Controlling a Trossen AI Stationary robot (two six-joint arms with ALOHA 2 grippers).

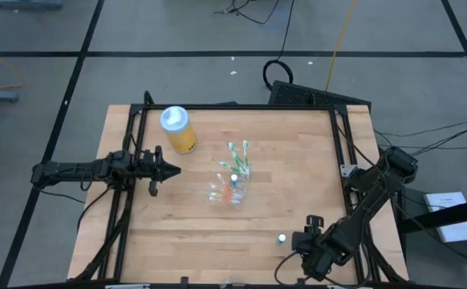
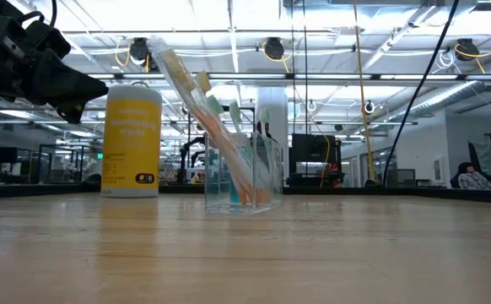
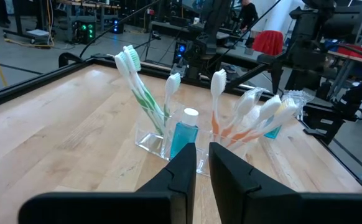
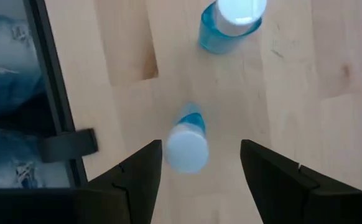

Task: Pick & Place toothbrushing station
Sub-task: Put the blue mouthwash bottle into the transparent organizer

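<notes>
The right gripper (image 4: pixel 199 165) hangs by the counter's (image 1: pixel 298 160) near edge, fingers spread around one white-capped teal tube (image 4: pixel 187 144), not touching it; a second tube (image 4: pixel 229 22) stands just beyond. Bare wood separates them from the clear cup (image 1: pixel 232 186) of toothbrushes (image 3: pixel 140 90), too overlapped to count. The left gripper's (image 3: pixel 196 163) fingers, pressed nearly together and empty, point at it.
</notes>
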